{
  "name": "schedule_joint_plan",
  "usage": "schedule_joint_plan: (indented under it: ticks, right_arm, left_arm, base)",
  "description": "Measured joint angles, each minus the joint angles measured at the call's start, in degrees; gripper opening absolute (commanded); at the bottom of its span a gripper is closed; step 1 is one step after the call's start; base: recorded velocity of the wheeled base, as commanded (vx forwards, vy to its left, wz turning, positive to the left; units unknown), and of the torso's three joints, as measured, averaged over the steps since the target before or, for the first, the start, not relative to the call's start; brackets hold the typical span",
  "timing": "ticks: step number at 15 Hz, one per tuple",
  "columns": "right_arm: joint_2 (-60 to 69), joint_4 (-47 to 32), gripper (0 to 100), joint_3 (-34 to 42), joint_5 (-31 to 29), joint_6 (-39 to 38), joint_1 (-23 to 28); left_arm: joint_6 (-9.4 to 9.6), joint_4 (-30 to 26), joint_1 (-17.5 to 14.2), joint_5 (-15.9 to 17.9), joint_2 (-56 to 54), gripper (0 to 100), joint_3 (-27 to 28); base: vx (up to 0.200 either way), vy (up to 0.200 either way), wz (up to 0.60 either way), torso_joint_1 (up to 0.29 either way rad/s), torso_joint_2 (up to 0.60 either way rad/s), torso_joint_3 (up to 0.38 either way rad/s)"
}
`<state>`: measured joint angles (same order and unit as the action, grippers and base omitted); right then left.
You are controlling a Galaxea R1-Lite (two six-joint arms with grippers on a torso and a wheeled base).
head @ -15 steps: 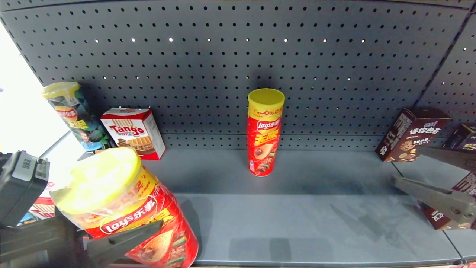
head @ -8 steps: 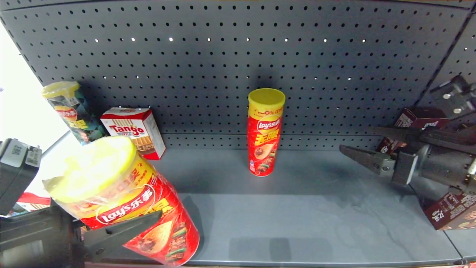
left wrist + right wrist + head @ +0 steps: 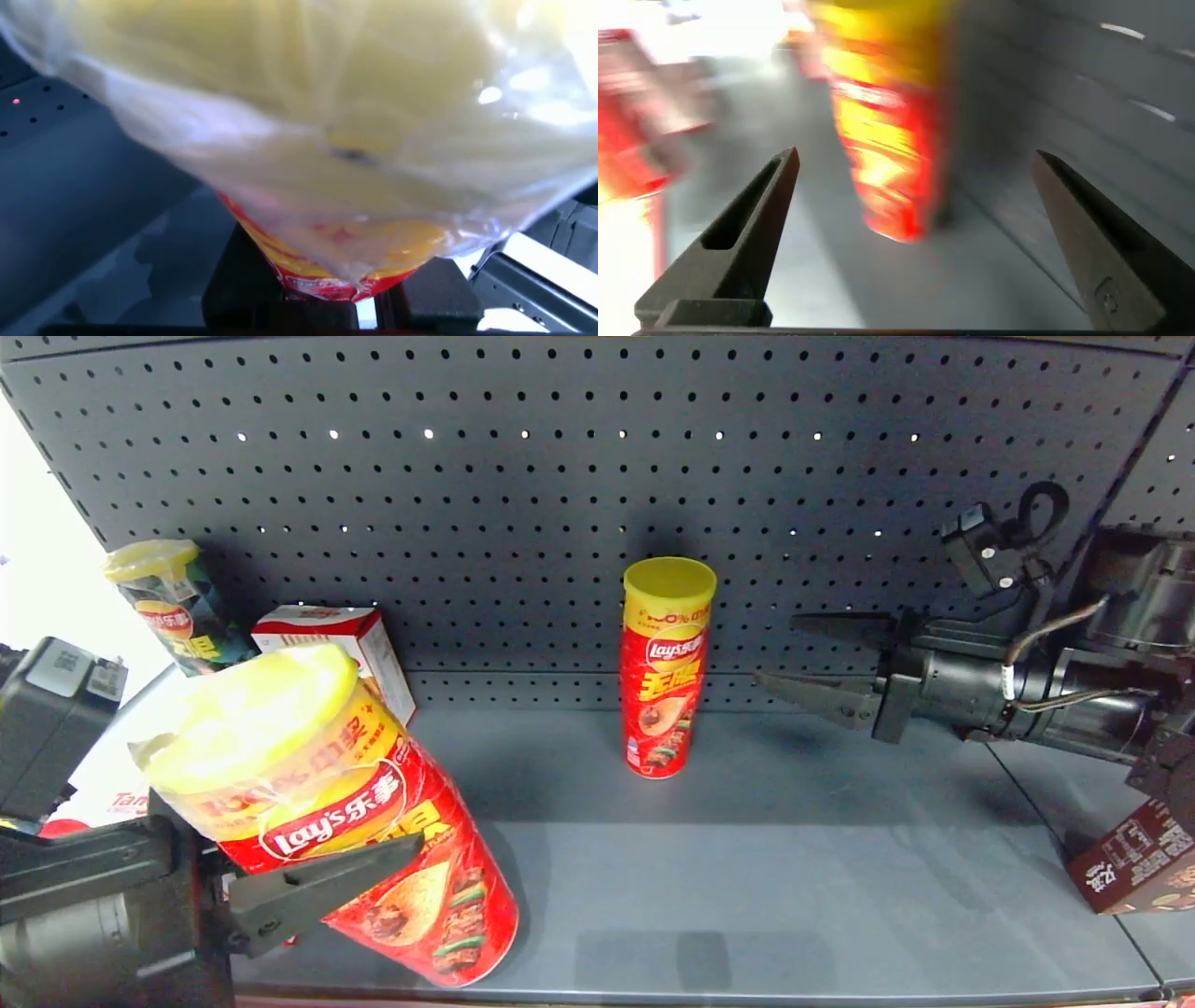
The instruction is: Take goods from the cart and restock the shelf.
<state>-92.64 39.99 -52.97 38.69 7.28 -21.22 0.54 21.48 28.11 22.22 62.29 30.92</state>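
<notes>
A grey store shelf (image 3: pixel 766 859) with a perforated back panel (image 3: pixel 523 495), seen from above and in front; at the lower left of the frame the left gripper (image 3: pixel 317 840) is clamped around a large red chip canister (image 3: pixel 336 803) with a yellow lid, one dark finger lying across its front; the canister leans, its long axis running from the lid at upper left down to the base at lower right, near the shelf's front edge; whether the base touches the shelf cannot be told; the left wrist view looks down on its plastic-wrapped lid (image 3: pixel 355 140); at the centre, against the back panel, a matching standing canister (image 3: pixel 665 672) is upright; bare shelf lies between the two; from the right edge the right gripper (image 3: pixel 777 651) points left at the standing canister, jaws spread and empty, near it but apart; the right wrist view frames that canister (image 3: pixel 887 121) between the parted jaws; the held canister likely needs tipping upright, then setting down to the standing one's left.
</notes>
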Motion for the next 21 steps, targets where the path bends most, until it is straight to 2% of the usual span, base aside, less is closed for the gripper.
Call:
schedule_joint_plan:
  ticks: [2, 6, 14, 21]
  right_arm:
    - [-2.95, 0.16, 100, -3.71, 7.29, 0.05, 0.26]
    - [-9.75, 0.16, 100, -11.86, 10.87, 0.07, 0.20]
    - [-18.44, 0.74, 100, -18.03, 10.87, 0.16, -1.04]
    - [-23.80, 3.51, 100, -19.86, 10.85, 0.11, -2.89]
  left_arm:
    - [-0.02, 0.06, -1.10, 1.69, 0.85, 0, 1.06]
    - [-0.02, 0.05, -2.73, 3.77, 2.28, 0, 2.76]
    - [0.00, 0.13, -2.95, 3.88, 3.83, 0, 3.28]
    - [0.00, 0.13, -3.00, 3.80, 4.52, 0, 3.47]
  base:
    - [0.000, 0.000, 0.00, 0.000, 0.00, 0.000]
    - [0.000, 0.000, 0.00, 0.000, 0.00, 0.000]
    - [0.000, 0.000, 0.00, 0.000, 0.00, 0.000]
    - [0.000, 0.000, 0.00, 0.000, 0.00, 0.000]
